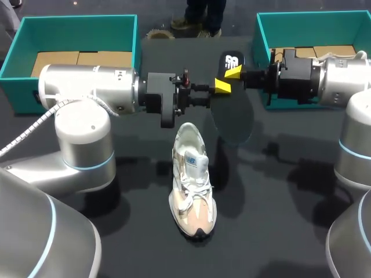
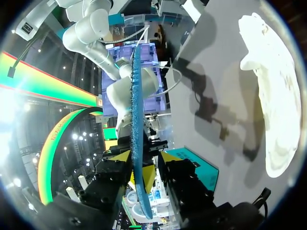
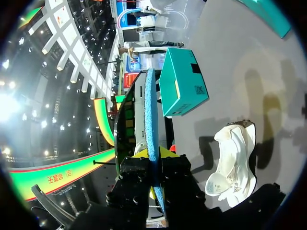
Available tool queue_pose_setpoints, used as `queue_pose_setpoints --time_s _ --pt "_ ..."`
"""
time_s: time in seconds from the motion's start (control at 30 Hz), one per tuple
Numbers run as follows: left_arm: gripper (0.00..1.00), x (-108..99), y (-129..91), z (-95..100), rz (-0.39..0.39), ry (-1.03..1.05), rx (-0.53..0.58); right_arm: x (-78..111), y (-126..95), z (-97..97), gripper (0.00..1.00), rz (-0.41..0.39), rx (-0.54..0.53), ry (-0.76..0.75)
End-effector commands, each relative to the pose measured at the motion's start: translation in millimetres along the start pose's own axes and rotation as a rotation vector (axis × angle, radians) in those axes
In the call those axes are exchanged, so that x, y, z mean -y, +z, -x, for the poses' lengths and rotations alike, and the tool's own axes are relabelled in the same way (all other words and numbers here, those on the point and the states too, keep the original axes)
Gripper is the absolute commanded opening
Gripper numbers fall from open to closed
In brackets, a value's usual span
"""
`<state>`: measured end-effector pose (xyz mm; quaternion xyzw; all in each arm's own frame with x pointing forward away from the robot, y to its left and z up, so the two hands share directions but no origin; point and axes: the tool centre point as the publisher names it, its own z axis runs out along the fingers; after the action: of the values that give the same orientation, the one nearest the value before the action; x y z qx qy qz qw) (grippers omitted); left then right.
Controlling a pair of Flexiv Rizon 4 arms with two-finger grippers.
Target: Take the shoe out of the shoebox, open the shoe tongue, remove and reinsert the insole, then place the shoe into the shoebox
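While the left fingers and right fingers both pinch the insole beyond the shoe, 2 shoeboxes sit behind.

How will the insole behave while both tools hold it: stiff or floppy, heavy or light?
Probably light and thin: the insole shows as a narrow blue edge. It seems springy rather than limp, since it stands nearly straight beyond the left tool and right tool. It may flex when pressed into the shoe.

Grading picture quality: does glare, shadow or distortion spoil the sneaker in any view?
Head view: even light, white-and-beige lace-up sneaker clear, soft shadows on black table. Left wrist view: fisheye-stretched sneaker, washed out. Right wrist view: sneaker and thin blue-edged insole sharp.
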<state>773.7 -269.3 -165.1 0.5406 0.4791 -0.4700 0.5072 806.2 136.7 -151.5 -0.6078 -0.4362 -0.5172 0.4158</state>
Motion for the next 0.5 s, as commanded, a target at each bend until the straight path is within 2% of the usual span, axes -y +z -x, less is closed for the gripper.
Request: queue_pose_setpoints --time_s 0.03,0.13,0.3,0.43,0.5 --pt "0.33 1.2 -0.3 -0.9 -0.003 0.000 0.000 -0.9 1.6 -1.1 0.00 -0.004 0.010 0.004" --pt "0.35 0.7 1.1 -0.3 -0.006 0.002 0.003 -0.8 2.4 -0.2 0.00 -0.002 0.011 0.007" --pt "0.31 0.1 2.3 -0.1 -0.009 0.004 0.004 -0.5 2.6 0.2 0.00 0.004 0.012 0.010" --pt "0.00 -0.7 2.7 -0.6 -0.007 0.001 0.004 -1.0 2.6 0.7 0.00 0.007 0.012 0.011" --pt "0.00 -0.8 2.7 -0.7 -0.005 0.000 0.004 -1.3 3.1 0.8 0.00 0.006 0.013 0.011"
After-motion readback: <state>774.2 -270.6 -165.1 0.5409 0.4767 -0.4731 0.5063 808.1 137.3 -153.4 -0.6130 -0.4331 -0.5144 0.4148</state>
